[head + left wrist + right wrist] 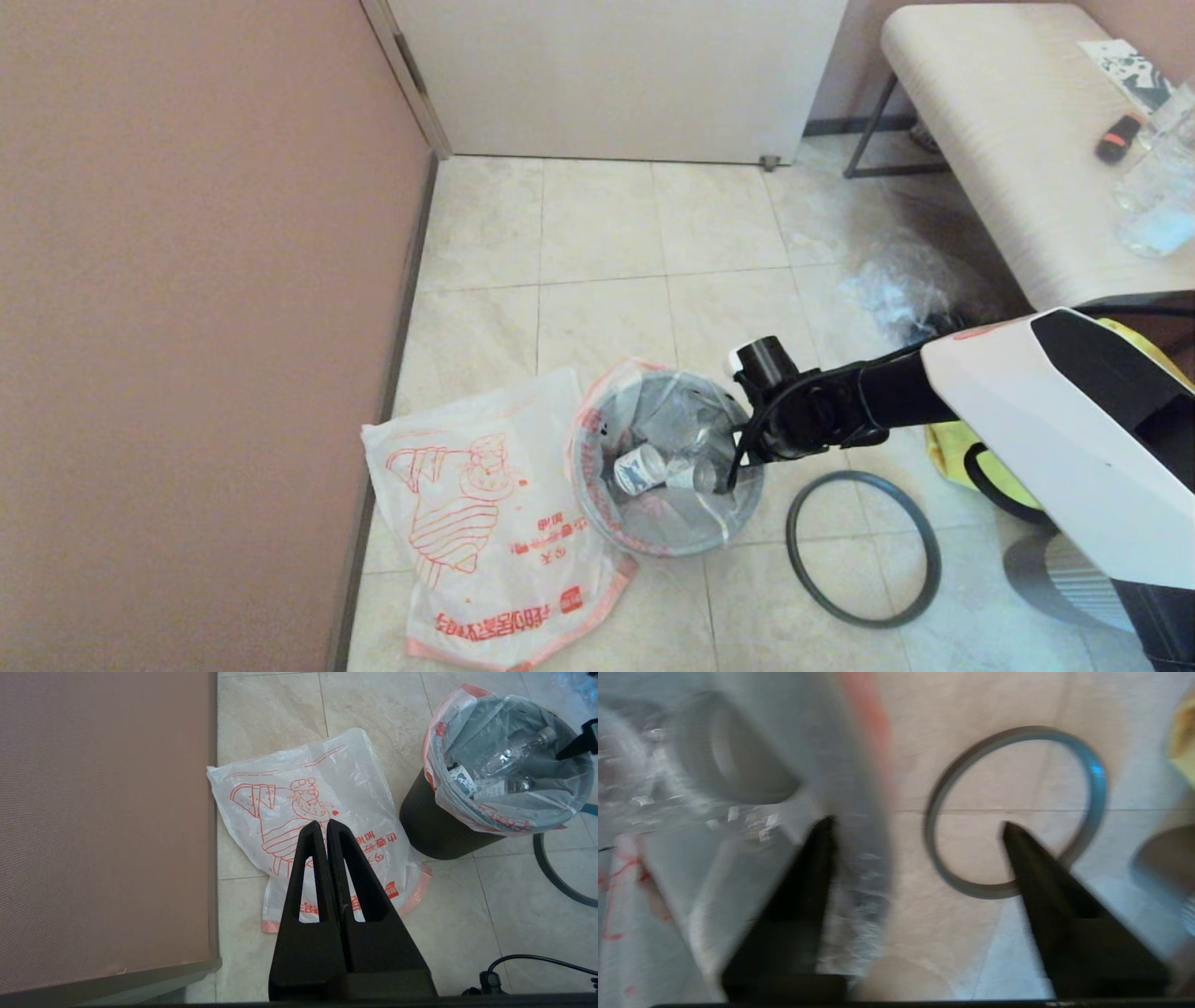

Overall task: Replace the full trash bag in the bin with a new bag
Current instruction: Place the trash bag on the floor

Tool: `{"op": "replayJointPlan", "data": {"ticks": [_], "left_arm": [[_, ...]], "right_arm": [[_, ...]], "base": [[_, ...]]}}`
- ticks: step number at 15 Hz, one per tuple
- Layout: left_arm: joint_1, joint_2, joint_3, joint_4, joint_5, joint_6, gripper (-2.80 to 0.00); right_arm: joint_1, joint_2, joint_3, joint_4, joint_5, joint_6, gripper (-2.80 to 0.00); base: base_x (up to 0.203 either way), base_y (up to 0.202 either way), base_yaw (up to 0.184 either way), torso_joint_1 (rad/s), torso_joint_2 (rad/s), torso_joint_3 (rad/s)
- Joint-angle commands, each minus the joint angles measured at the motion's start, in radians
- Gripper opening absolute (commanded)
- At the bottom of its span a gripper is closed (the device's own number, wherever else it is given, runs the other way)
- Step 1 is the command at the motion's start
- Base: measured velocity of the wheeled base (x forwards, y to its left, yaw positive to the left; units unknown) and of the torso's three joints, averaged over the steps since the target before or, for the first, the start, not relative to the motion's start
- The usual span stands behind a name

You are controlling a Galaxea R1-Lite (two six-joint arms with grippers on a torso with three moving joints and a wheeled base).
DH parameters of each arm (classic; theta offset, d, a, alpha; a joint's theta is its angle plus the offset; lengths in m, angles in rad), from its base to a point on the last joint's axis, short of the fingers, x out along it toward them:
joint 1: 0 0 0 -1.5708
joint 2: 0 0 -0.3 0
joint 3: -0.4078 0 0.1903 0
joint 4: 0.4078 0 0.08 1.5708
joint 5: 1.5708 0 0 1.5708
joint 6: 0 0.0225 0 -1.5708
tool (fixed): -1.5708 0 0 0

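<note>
Our right gripper spread wide astride the full trash bag rim, left gripper pinched closed above the new bag.

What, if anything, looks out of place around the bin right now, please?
The grey hoop rim lies flat on the floor beside the bin, not on it, leaving the full trash bag unclamped.

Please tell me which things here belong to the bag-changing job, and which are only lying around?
Job: full trash bag, sitting in the bin; new bag, flat on the floor; grey hoop; open right hand, straddling the bag's edge.

Lying about: clear plastic bag; bench; yellow tote.
</note>
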Motion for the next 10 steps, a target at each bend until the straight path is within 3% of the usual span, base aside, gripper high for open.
{"op": "replayJointPlan", "data": {"ticks": [1, 3, 10], "left_arm": [[0.0, 0.0, 0.0, 0.0, 0.0, -0.001, -2.8], [0.0, 0.0, 0.0, 0.0, 0.0, -0.001, -2.8], [0.0, 0.0, -0.002, 0.0, 0.0, 0.0, -2.8]], "right_arm": [[0.001, 0.015, 0.0, 0.004, 0.009, 0.003, -2.8], [0.001, 0.003, 0.007, 0.013, 0.011, 0.027, -2.8], [0.054, -0.117, 0.007, 0.31, 0.05, 0.321, -2.8]], "base": [[0.0, 0.0, 0.0, 0.0, 0.0, 0.0], [0.0, 0.0, 0.0, 0.0, 0.0, 0.0], [0.0, 0.0, 0.0, 0.0, 0.0, 0.0]]}}
